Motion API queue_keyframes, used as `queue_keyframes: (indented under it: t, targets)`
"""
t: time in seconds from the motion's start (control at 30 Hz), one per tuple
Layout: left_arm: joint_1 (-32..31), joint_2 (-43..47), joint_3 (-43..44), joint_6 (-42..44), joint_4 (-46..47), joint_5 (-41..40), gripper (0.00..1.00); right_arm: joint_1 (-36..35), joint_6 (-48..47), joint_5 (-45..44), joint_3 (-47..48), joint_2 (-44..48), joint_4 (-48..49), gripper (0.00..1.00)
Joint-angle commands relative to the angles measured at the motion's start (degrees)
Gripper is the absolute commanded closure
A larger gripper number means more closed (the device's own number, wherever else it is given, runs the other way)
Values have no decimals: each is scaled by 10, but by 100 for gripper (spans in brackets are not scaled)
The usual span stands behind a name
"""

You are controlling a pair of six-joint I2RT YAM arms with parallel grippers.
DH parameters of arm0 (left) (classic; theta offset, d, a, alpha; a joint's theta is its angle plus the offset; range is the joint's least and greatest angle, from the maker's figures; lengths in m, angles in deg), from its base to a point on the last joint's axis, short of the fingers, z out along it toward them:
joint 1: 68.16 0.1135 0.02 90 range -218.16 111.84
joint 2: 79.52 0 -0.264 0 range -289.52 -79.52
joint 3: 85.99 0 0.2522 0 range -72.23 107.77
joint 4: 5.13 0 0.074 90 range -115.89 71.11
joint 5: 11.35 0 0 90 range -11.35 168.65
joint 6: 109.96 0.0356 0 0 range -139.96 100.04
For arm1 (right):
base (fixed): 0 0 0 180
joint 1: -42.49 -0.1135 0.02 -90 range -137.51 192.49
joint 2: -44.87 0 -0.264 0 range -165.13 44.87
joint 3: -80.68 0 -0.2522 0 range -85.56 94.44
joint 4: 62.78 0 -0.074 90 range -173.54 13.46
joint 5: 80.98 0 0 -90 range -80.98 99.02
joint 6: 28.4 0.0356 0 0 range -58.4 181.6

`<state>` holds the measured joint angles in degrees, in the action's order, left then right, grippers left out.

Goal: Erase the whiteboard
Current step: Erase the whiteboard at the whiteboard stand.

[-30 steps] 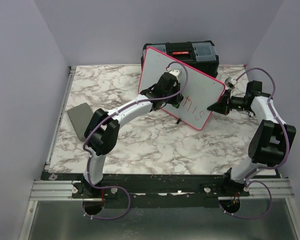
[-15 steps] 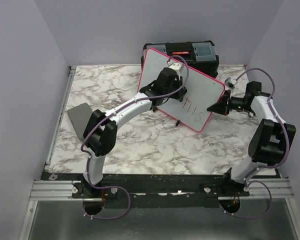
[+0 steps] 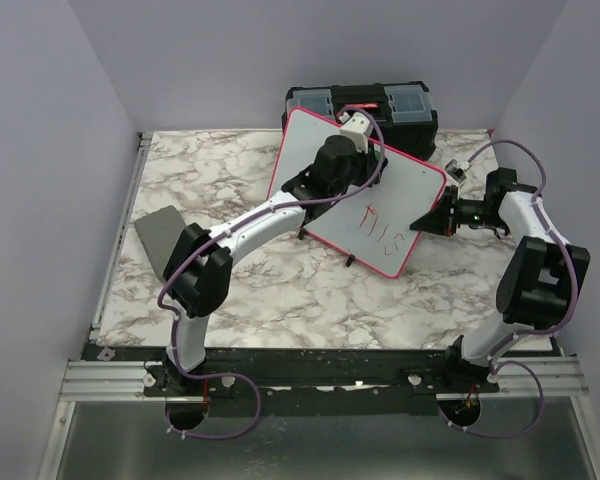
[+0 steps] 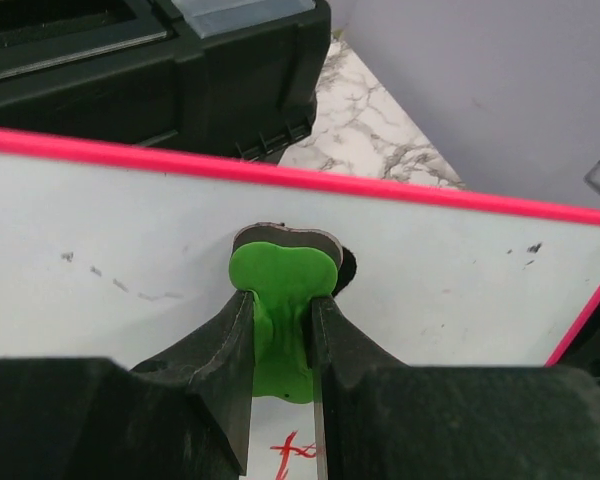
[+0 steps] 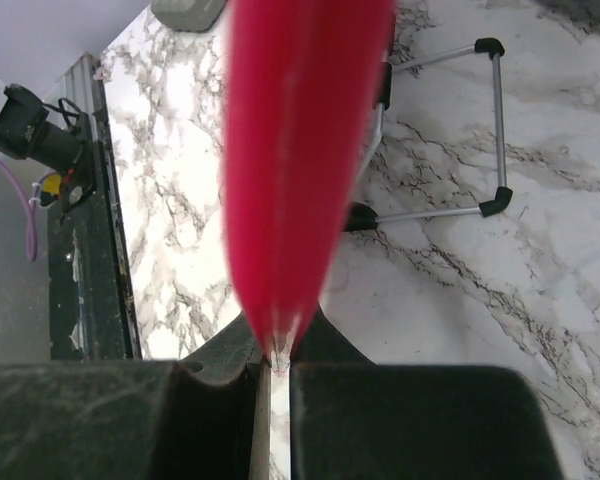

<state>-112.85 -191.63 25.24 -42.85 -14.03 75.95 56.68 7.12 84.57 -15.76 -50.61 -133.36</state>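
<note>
The whiteboard (image 3: 325, 170), white with a pink-red rim, stands tilted on wire feet at the back middle of the table, with red handwriting on its lower right part. My left gripper (image 3: 352, 135) is shut on a green eraser (image 4: 280, 290) pressed against the board's upper part (image 4: 130, 290), just under the top rim; red writing shows below the eraser. My right gripper (image 3: 425, 220) is shut on the board's right edge (image 5: 300, 130), which fills the right wrist view as a blurred red band.
A black toolbox (image 3: 365, 102) stands right behind the board and also shows in the left wrist view (image 4: 160, 70). A small grey flat pad (image 3: 160, 235) lies at the table's left. The board's wire stand with black feet (image 5: 495, 120) rests on the marble top.
My left gripper has slid the eraser up the board toward its top rim. The board has shifted slightly left and tilted, with my right gripper following.
</note>
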Motion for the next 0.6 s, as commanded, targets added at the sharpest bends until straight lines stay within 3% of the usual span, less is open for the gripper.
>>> queue_keyframes:
  t: [0.0,0.4,0.57]
  targets:
    - [-8,-4,-51,26,10,-53,100,-9,-20,68,6,-5,-30,99]
    - [-64,34,-215,58,55,-81,100,-9,-100,78,33,-41,-118,99]
    - [-84,48,-245,64,66,-101,100,-9,-113,79,40,-45,-136,99]
